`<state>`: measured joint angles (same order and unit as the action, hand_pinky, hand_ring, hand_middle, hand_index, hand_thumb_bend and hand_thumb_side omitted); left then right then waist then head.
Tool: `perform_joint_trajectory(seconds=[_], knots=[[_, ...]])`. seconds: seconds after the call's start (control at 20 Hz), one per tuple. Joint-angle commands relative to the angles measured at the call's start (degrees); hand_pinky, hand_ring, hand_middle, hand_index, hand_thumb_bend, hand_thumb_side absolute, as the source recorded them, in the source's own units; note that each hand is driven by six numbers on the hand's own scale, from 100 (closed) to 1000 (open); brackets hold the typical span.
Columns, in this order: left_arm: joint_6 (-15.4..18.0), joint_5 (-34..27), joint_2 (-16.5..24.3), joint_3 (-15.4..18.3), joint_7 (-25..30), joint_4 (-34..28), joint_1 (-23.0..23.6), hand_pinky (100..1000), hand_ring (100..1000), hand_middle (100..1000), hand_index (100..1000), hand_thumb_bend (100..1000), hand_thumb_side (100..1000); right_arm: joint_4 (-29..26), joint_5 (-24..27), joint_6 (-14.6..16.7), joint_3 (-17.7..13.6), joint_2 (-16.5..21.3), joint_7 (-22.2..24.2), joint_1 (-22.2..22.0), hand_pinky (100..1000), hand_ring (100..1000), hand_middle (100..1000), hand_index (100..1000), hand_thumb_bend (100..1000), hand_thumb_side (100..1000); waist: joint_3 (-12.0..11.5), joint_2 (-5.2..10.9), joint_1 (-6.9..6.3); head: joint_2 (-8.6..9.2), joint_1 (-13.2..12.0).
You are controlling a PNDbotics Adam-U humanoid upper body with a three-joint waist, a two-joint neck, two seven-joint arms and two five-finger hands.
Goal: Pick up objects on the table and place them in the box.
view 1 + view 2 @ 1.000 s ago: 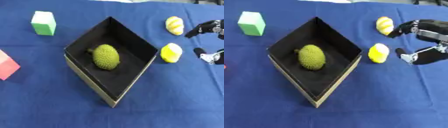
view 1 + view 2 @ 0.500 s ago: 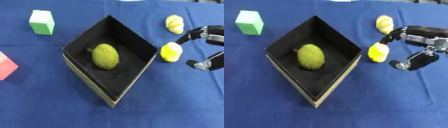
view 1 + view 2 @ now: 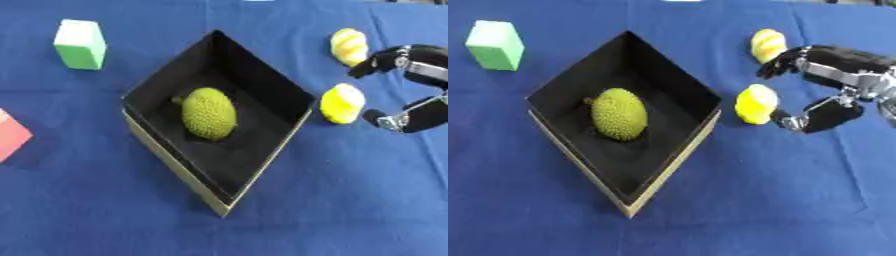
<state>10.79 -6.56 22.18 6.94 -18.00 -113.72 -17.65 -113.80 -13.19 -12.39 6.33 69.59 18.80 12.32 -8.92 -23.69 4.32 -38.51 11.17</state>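
Yellow lemon (image 3: 751, 103) lies just to the left of the right hand (image 3: 833, 82), within the gap between the spread fingers (image 3: 779, 63) above it and the thumb (image 3: 808, 118) below; whether either touches it cannot be told. The hand is wide and holds nothing. The lemon's long axis runs roughly away from the robot, across the hand's opening. Leftward again, close beside the lemon, stands the box (image 3: 678, 131), its near wall between fruit and interior; a bumpy green fruit (image 3: 619, 113) already lies inside. A pale yellow, striped croissant sits just beyond the fingers. The blue cloth (image 3: 780, 200) is flat, with free room on the hand's near side. The left hand is not visible.
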Motion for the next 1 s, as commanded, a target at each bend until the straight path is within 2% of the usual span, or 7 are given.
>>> perform_joint_trajectory(seconds=[0.05, 0.8, 1.0], knots=[[0.13, -0.03, 0.74, 0.19, 0.1, -0.87, -0.48, 827, 769, 690, 851, 153, 621, 0.87, -2.26, -1.18, -1.15, 0.67, -0.04, 0.94, 868, 864, 788, 877, 302, 100, -0.22, 0.79, -0.27, 1.04, 0.4], [0.33, -0.48, -0.18, -0.06, 0.32, -0.87, -0.89, 827, 765, 688, 850, 144, 625, 9.48, -6.35, 0.44, 1.36, -3.21, 4.52, 4.83, 867, 867, 792, 879, 318, 100, -2.42, -1.95, -0.7, 2.08, 1.44], [0.37, -0.62, -0.35, -0.16, 0.43, -0.87, -1.11, 827, 764, 688, 850, 145, 627, 11.34, -7.97, 0.47, 1.93, -4.09, 5.17, 5.69, 853, 838, 727, 841, 309, 100, -2.8, -2.42, -0.83, 2.09, 1.59]])
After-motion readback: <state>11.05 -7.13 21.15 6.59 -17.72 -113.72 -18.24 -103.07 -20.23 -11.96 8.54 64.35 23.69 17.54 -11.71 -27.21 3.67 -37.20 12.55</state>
